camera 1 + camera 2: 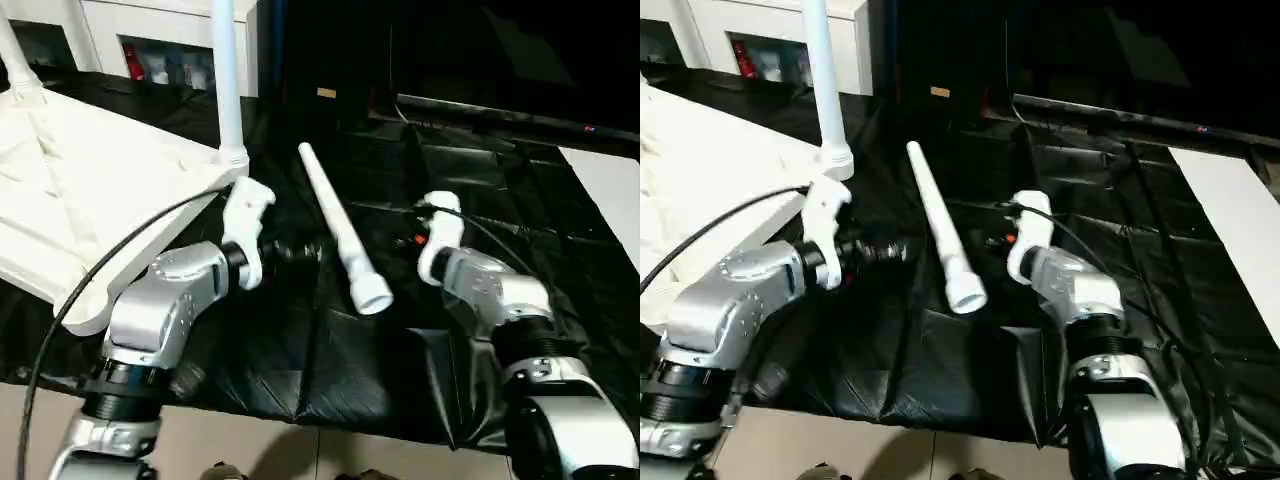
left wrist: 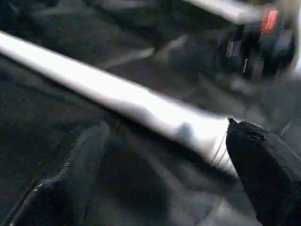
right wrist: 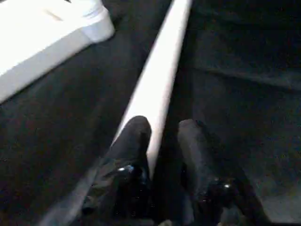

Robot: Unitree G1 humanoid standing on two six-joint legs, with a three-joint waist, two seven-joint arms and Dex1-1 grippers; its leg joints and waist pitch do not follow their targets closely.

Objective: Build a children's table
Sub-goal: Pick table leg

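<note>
The children's table top (image 1: 70, 180) lies upside down at the left, white and ribbed. One tube leg (image 1: 228, 80) stands upright in its right corner socket, and another leg (image 1: 12, 55) rises at the far left. A loose leg (image 1: 340, 235) lies on the black sheet between my arms, thick end toward me. My left gripper (image 1: 300, 250) points at this leg from the left; in the left wrist view it (image 2: 164, 136) is open wide, just short of the leg (image 2: 122, 99). My right gripper (image 3: 162, 125) hovers just right of the leg (image 3: 162, 80), fingers a narrow gap apart, one finger (image 3: 134, 141) overlapping it in the right wrist view.
A black sheet (image 1: 480, 200) covers the work area. A white cabinet (image 1: 150, 40) stands behind the table top. A white board (image 1: 610, 190) lies at the right edge. A black cable (image 1: 100, 270) loops over my left forearm. Tan floor (image 1: 250, 440) shows in front.
</note>
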